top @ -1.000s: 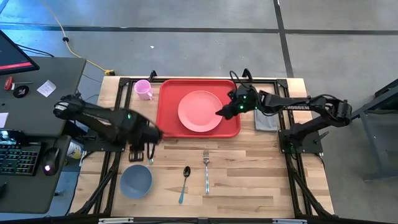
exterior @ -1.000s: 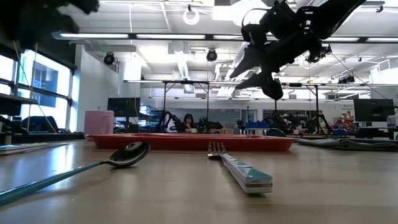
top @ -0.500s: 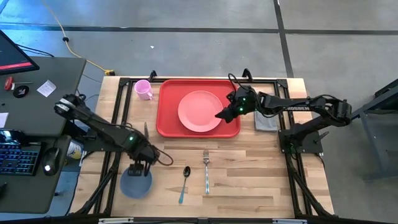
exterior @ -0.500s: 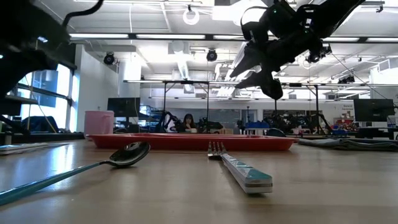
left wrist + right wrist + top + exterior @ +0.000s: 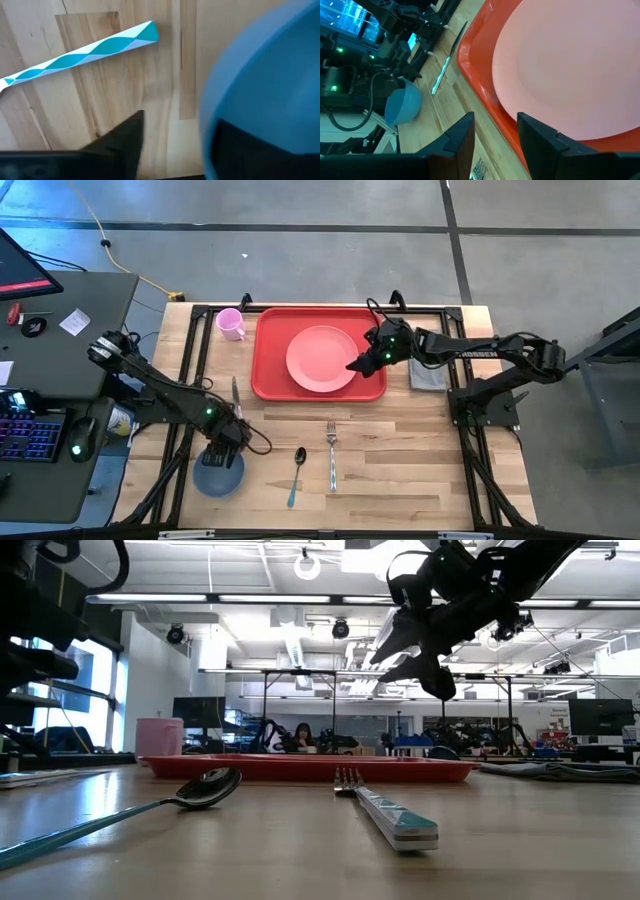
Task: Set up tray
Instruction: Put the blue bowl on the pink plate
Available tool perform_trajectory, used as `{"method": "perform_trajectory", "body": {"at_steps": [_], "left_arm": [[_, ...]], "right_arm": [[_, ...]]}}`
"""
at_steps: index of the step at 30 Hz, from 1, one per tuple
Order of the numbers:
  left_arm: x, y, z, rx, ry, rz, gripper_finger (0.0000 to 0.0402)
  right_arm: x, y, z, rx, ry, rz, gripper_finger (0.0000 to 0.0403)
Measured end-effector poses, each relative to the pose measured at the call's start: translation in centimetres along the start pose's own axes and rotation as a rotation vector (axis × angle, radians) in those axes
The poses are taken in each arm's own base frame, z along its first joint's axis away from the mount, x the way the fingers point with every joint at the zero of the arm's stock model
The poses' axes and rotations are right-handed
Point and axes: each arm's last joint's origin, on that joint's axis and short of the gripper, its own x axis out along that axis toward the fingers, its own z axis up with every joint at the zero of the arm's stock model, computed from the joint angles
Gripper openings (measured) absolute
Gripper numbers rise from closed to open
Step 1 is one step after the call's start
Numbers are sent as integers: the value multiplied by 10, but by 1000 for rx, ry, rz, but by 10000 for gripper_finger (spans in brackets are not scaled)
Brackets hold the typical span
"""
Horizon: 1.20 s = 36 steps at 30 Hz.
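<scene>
- Left pincer (image 5: 226,448): fingers apart astride the blue bowl (image 5: 218,472) rim.
- Right pincer (image 5: 356,363): fingers apart, above the pink plate (image 5: 320,359) on the red tray (image 5: 270,350).

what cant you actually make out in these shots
- Blue bowl: high view, its upper rim is covered by the left pincer; whether it is gripped is unclear.
- Plate: low view, hidden behind the red tray rim.
- Knife: high view, too thin to judge its handle.
- Grey cloth: high view, partly under the right arm.
</scene>
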Motion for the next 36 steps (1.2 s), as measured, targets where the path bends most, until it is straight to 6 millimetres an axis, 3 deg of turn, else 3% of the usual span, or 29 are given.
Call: {"method": "perform_trajectory", "body": {"at_steps": [6,11,15,18,21,24,32,36], "left_arm": [[-4,-3,-1,-11,48,-65,37],[-29,-9,7,-44,18,-51,45],[-64,-9,21,-61,-72,-44,31],[-93,1,37,-118,-185,-52,31],[-118,24,53,-224,-309,-24,31],[-131,61,72,-390,-400,21,31],[-141,173,108,-944,-495,28,31],[-137,214,123,-1071,-476,44,31]], "right_arm": [[0,1,-1,29,21,22,138],[-1,4,-3,69,126,129,138],[-5,9,-4,78,171,193,138],[-16,18,-2,11,136,229,138],[-31,26,0,-89,47,219,138],[-50,32,4,-163,-69,165,137],[-90,36,-1,-248,-194,24,137],[-98,33,-6,-260,-174,-33,137]]}}
